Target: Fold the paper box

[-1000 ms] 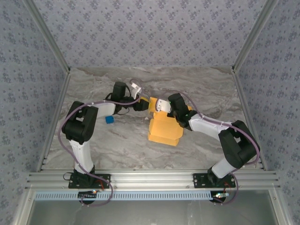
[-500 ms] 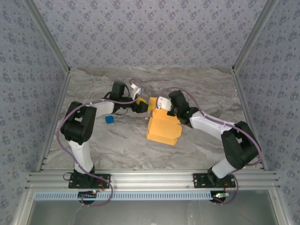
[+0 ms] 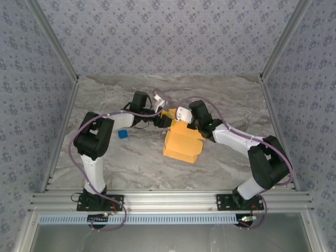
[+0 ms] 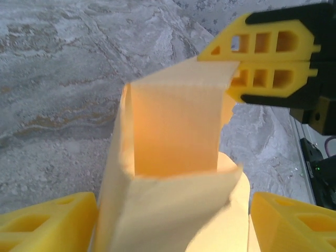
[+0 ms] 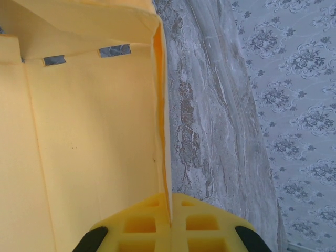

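Note:
The paper box [image 3: 182, 143] is an orange-yellow cardboard piece, partly folded, lying mid-table. My right gripper [image 3: 182, 117] is shut on the thin edge of one upright wall at the box's far end; the wall [image 5: 89, 131] runs between its closed fingers [image 5: 142, 226]. My left gripper [image 3: 167, 118] is at the same far end from the left. Its fingers [image 4: 47, 220] stand wide apart on either side of a raised, curled flap [image 4: 173, 131], with a gap on the right side. The right gripper [image 4: 262, 59] pinches the flap's far corner.
A small blue cube [image 3: 123, 134] lies on the marble table [image 3: 131, 163] to the left of the box, beside the left arm. Patterned walls and metal frame rails [image 3: 168, 199] close in the workspace. Bare table lies in front of the box.
The left gripper has moved right, up to the box's far end, and its jaws have widened around the flap. The right gripper keeps its pinch. The box has shifted slightly.

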{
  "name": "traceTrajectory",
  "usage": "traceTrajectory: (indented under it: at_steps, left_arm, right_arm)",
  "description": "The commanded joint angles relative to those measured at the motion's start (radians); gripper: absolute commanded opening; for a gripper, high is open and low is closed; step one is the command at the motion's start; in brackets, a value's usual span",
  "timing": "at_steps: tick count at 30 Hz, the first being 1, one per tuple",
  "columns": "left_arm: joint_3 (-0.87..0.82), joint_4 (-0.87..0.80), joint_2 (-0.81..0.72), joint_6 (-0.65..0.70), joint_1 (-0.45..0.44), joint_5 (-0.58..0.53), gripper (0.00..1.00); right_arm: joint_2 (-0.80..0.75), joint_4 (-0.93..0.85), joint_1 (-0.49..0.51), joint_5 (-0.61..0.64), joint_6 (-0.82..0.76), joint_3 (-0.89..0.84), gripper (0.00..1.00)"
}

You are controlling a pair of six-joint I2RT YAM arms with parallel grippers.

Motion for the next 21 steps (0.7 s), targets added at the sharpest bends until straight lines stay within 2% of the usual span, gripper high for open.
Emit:
traceTrajectory:
  at_steps: [1,11,21]
  left_arm:
    - [-0.027,0.026,-0.029,-0.006,-0.007,0.064,0.73]
    - [-0.045,0.038,-0.031,-0.011,-0.022,0.057,0.69]
    - [-0.006,0.025,0.006,-0.014,-0.022,-0.06,0.58]
  right_arm:
    - [0.007,0.0,-0.007,0.022,0.035,0.027,0.0]
    - [-0.002,0.049,0.002,0.054,0.007,0.008,0.0]
    - [-0.022,0.06,0.01,0.034,0.002,-0.012,0.0]
